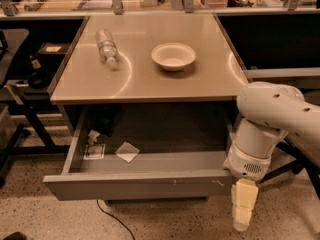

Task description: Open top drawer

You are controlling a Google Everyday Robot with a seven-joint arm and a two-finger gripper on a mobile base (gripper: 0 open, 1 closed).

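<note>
The top drawer (135,185) is a wide grey metal drawer under the tan table top. It stands pulled far out toward me, its flat front showing small white scuff marks right of centre. Inside it lie a small packet (94,151) and a white folded paper (127,151). My gripper (243,209) hangs pointing down at the drawer front's right end, just beyond its right corner and slightly below it. The white arm (272,119) rises behind it on the right.
On the table top (150,84) lie a clear plastic bottle (106,46) on its side and a white bowl (173,55). A black stand (30,119) is at the left. A cable (112,216) runs on the speckled floor under the drawer.
</note>
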